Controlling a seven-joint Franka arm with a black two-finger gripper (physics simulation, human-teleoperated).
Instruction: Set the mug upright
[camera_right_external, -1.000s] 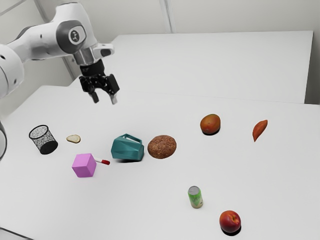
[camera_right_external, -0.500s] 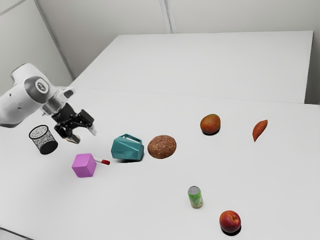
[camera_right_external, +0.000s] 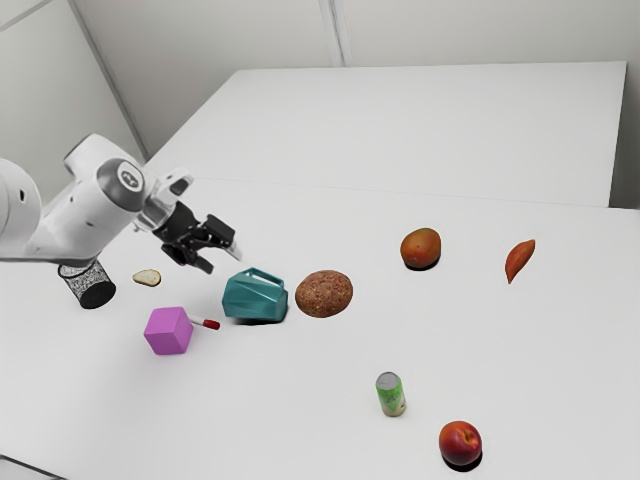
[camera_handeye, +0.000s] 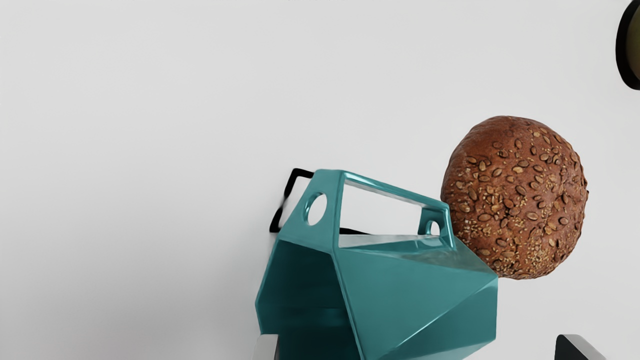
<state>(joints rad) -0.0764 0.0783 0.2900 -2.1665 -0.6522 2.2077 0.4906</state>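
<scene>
The teal faceted mug (camera_right_external: 255, 297) lies on its side on the table, close beside the seeded bread. My gripper (camera_right_external: 223, 259) is above the table just off the mug, toward the exterior view's upper left. In the wrist view the mug (camera_handeye: 400, 285) shows its dark open mouth and its handle, with part of its body between the fingertips of my gripper (camera_handeye: 417, 347). The fingers stand wide apart, and the mug is not gripped.
Round bread (camera_right_external: 324, 294) sits right by the mug. A pink cube (camera_right_external: 169, 331), a red-tipped marker (camera_right_external: 207, 323), a bread slice (camera_right_external: 147, 277) and a mesh cup (camera_right_external: 90, 285) are nearby. Farther off are a mango (camera_right_external: 421, 248), a can (camera_right_external: 391, 394) and a peach (camera_right_external: 460, 442).
The arm first came down toward the exterior view's left, then my gripper shifted toward its right, closer to the mug. The mug and the other objects have kept their places.
</scene>
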